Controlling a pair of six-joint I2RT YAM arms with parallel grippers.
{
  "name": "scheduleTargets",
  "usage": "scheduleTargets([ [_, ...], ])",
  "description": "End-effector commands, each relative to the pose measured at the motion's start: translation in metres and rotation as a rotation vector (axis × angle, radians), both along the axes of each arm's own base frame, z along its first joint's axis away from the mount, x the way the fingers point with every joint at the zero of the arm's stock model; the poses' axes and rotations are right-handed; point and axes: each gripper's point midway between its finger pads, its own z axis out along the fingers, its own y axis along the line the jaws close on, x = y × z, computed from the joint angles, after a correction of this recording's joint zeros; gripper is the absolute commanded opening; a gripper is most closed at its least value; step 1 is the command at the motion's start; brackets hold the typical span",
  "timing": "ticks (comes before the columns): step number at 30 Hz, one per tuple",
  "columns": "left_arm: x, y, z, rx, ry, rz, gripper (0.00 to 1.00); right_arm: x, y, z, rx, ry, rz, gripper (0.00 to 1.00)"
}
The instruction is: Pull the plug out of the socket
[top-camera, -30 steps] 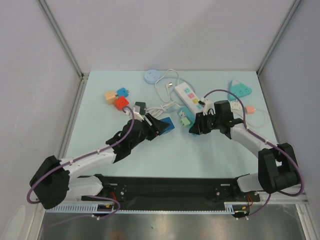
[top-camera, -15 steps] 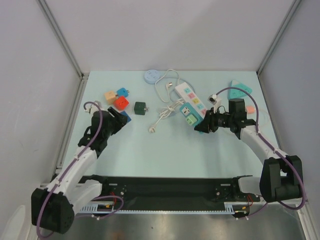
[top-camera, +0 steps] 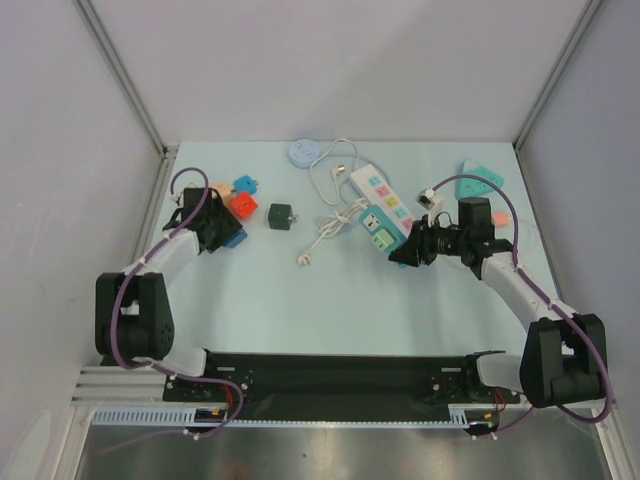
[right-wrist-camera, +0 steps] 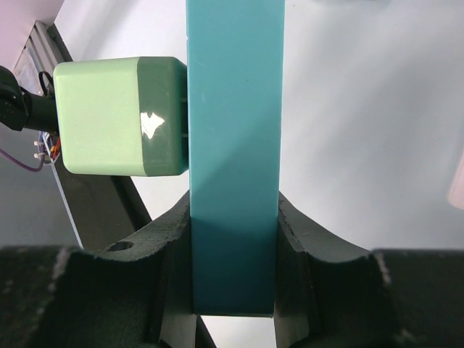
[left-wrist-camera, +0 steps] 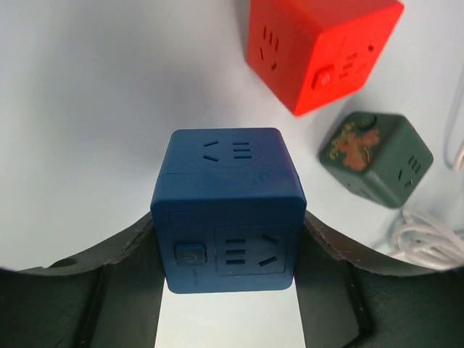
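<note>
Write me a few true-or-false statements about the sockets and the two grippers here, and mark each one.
1. The left gripper is closed on a blue cube socket. True.
2. The right gripper holds the red cube. False: it grips a teal strip. The red cube lies free on the table.
3. A light green cube plug sits against the side of the teal strip. True.
4. The dark green cube is plugged into the white power strip. False: it lies by itself on the table, apart from that strip.
</note>
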Motion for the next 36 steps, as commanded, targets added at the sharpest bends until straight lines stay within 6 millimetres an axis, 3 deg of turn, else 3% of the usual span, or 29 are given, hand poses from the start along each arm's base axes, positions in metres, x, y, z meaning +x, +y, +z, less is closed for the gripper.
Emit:
scheduleTargets([
  [1,0.029,0.003,0.011,0.001,-0.024,-0.038,0.13,0.004,0.005,0.028,0.042,-0.127,0.044,0.0],
  [3,0.032,-0.003,0.006,-0.024,0.002,-0.058,0.22,0.005,0.004,0.028,0.037,-0.132,0.039,0.0],
  [4,0.037,0.007,0.007,-0.03,0.003,-0.033,0.29,0.005,0.003,0.027,0.033,-0.131,0.038,0.0],
  [6,0.041,0.009,0.002,-0.046,0.016,-0.031,0.38,0.006,0.002,0.027,0.033,-0.136,0.032,0.0],
  [7,0.042,0.01,0.003,-0.048,0.013,-0.028,0.49,0.006,0.001,0.027,0.033,-0.134,0.03,0.0],
  [9,0.043,0.012,0.008,-0.045,-0.001,-0.034,0.59,0.006,0.0,0.028,0.037,-0.136,0.031,0.0],
  [11,0.044,0.018,0.015,-0.023,-0.02,-0.034,0.79,0.007,0.0,0.028,0.036,-0.137,0.03,0.0],
  [12,0.043,0.019,0.022,-0.011,-0.04,-0.035,0.82,0.007,0.0,0.027,0.036,-0.136,0.03,0.0],
  [13,0.044,0.022,0.027,-0.005,-0.056,-0.035,0.95,0.007,0.0,0.026,0.036,-0.133,0.029,0.0],
  [18,0.038,0.021,0.047,0.009,-0.117,-0.073,1.0,0.008,-0.001,0.026,0.032,-0.133,0.031,0.0],
  [21,0.033,0.011,0.071,-0.009,-0.211,-0.125,1.0,0.006,-0.001,0.026,0.028,-0.141,0.042,0.0],
  [23,0.023,-0.001,0.086,-0.033,-0.292,-0.186,1.0,0.005,0.0,0.027,0.031,-0.146,0.056,0.0],
  [24,0.014,-0.007,0.079,-0.051,-0.293,-0.212,0.99,0.004,0.0,0.028,0.031,-0.148,0.059,0.0],
  [26,0.005,-0.022,0.101,-0.077,-0.389,-0.284,1.0,0.002,0.001,0.027,0.034,-0.145,0.074,0.0],
  [28,-0.01,-0.039,0.101,-0.095,-0.412,-0.352,1.0,0.002,0.002,0.027,0.036,-0.149,0.085,0.0],
  [29,-0.015,-0.047,0.115,-0.091,-0.468,-0.383,1.0,0.001,0.002,0.026,0.037,-0.145,0.09,0.0],
  [31,-0.031,-0.084,0.118,-0.118,-0.5,-0.502,1.0,0.001,0.002,0.025,0.037,-0.144,0.094,0.0],
  [32,-0.036,-0.096,0.134,-0.11,-0.568,-0.548,1.0,0.0,0.002,0.025,0.035,-0.147,0.101,0.0],
  [33,-0.049,-0.124,0.137,-0.127,-0.591,-0.637,0.99,-0.001,0.003,0.025,0.037,-0.149,0.107,0.0],
  [35,-0.061,-0.148,0.147,-0.133,-0.635,-0.699,1.0,-0.001,0.002,0.024,0.033,-0.152,0.11,0.0],
  [36,-0.075,-0.174,0.158,-0.164,-0.683,-0.768,0.99,-0.001,0.002,0.024,0.027,-0.156,0.109,0.0],
])
